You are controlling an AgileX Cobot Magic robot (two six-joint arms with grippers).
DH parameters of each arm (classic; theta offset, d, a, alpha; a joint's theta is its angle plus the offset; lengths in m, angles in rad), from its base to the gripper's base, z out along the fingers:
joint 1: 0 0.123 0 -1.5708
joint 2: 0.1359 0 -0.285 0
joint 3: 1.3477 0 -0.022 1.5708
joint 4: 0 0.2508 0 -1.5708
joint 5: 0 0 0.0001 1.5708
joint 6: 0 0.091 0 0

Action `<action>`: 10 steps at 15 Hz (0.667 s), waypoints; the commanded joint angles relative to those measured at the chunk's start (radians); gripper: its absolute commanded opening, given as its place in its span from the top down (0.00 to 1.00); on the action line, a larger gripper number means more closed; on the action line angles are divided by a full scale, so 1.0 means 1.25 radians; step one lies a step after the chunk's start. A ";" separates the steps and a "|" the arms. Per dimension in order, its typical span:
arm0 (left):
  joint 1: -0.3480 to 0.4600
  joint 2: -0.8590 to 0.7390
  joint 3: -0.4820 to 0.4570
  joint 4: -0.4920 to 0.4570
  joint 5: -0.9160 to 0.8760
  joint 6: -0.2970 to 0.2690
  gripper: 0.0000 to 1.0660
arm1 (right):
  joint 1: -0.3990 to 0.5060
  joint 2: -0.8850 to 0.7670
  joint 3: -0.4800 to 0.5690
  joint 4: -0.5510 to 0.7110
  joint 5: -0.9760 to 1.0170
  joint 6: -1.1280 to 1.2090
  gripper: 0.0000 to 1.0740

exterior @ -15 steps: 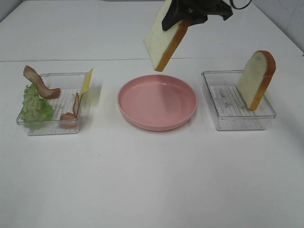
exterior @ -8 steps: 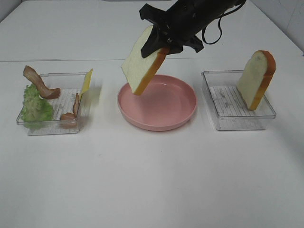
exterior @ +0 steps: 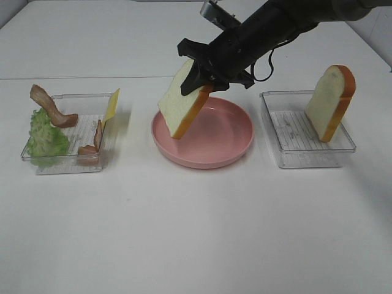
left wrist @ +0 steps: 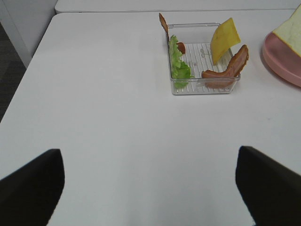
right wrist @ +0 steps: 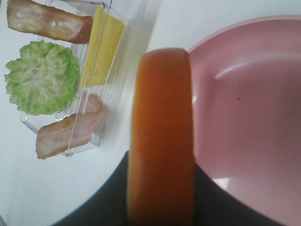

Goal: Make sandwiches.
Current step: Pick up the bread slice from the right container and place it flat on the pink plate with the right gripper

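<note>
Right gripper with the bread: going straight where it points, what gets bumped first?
Probably the pink plate, near its left rim; the bread slice in the right gripper would land first. Depth unclear.

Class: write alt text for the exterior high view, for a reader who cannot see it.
The right gripper holds a bread slice tilted over the left side of a pink plate. The left tray holds lettuce, bacon and cheese; the right tray holds a second slice, standing.
</note>
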 commanded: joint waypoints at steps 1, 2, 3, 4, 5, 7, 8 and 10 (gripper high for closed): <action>0.004 -0.010 0.002 -0.005 -0.003 0.001 0.15 | 0.000 0.010 0.000 0.001 -0.013 -0.011 1.00; 0.004 -0.010 0.002 -0.005 -0.003 0.001 0.15 | 0.000 0.022 0.000 -0.015 -0.006 -0.010 1.00; 0.004 -0.010 0.002 -0.005 -0.003 0.001 0.15 | 0.001 0.026 0.000 -0.018 -0.005 -0.010 1.00; 0.004 -0.010 0.002 -0.005 -0.003 0.001 0.15 | 0.002 0.030 0.000 -0.019 -0.008 -0.010 1.00; 0.004 -0.010 0.002 -0.005 -0.003 0.001 0.15 | 0.008 0.031 0.000 -0.024 -0.014 -0.010 1.00; 0.004 -0.010 0.002 -0.005 -0.003 0.001 0.15 | 0.021 0.031 0.000 -0.064 -0.033 -0.007 1.00; 0.004 -0.010 0.002 -0.005 -0.003 0.001 0.15 | 0.028 0.031 0.000 -0.082 -0.048 -0.004 0.97; 0.004 -0.010 0.002 -0.005 -0.003 0.001 0.15 | 0.029 0.031 0.000 -0.126 -0.066 0.031 0.86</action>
